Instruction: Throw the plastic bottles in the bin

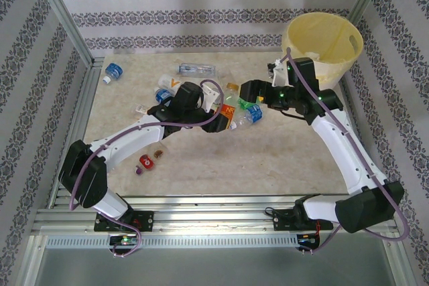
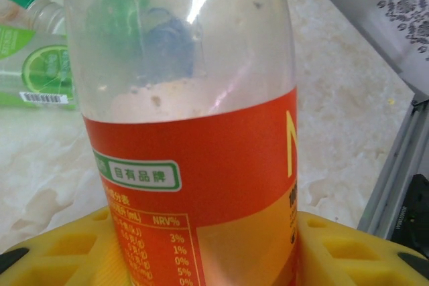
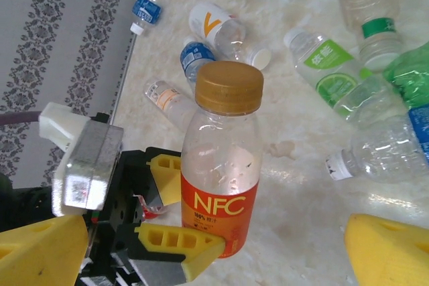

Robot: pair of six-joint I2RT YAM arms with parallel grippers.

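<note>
Right wrist view shows the orange-label bottle (image 3: 224,165) upright above the desk (image 3: 295,185), clamped low on its label by the left claw (image 3: 184,205). It looks empty and thin-walled, so probably light, slick and easily dented; the labelled waist seems the firmest hold. Top view adds the bin (image 1: 352,48) at the far right corner, close behind the right claw (image 1: 249,90), whose fingers are spread wide.

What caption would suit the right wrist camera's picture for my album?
Left arm's yellow jaws grip an orange-labelled NFC bottle, other bottles strewn across the marble table behind.
</note>
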